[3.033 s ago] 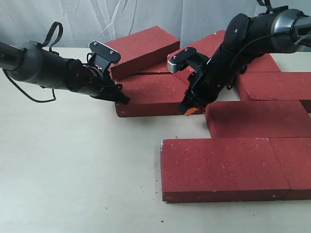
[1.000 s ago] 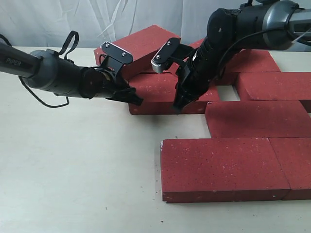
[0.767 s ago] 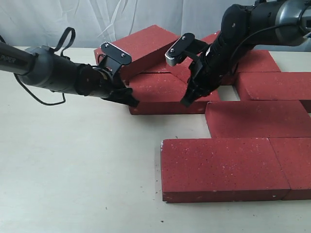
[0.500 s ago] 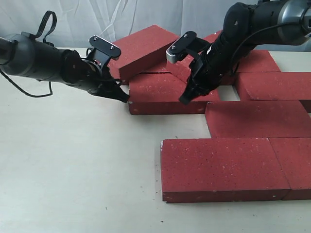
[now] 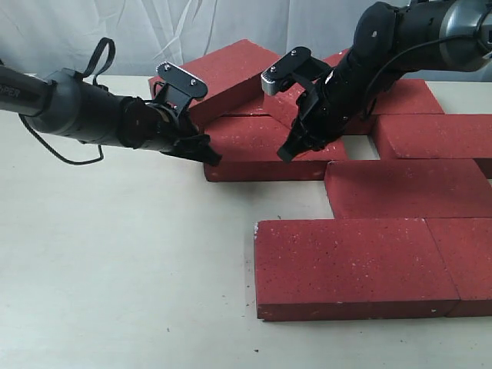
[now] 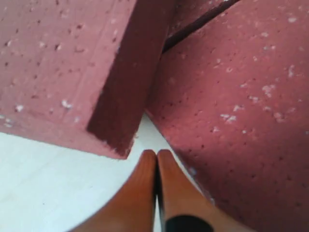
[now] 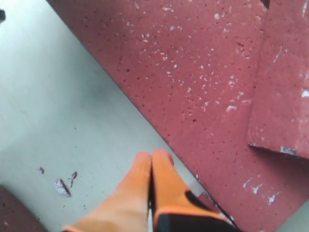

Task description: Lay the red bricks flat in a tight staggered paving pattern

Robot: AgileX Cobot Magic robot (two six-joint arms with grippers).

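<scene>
Exterior view: red bricks (image 5: 350, 265) lie flat on the pale table (image 5: 115, 269) in stepped rows, front right to rear. One tilted brick (image 5: 223, 73) at the rear leans on its neighbours. The left gripper (image 5: 207, 156) sits at the left end of the middle brick (image 5: 250, 142). The right gripper (image 5: 285, 153) points down at the same brick's right part.

Left wrist view: left gripper (image 6: 156, 157) has its orange jaws pressed together, empty, over the table (image 6: 43, 188) in the gap between tilted brick (image 6: 53, 63) and middle brick (image 6: 241, 96).

Right wrist view: right gripper (image 7: 151, 159) has its jaws pressed together (nothing held), just beside the middle brick (image 7: 193, 63) edge. Crumbs (image 7: 61, 186) lie on the table (image 7: 53, 92).
</scene>
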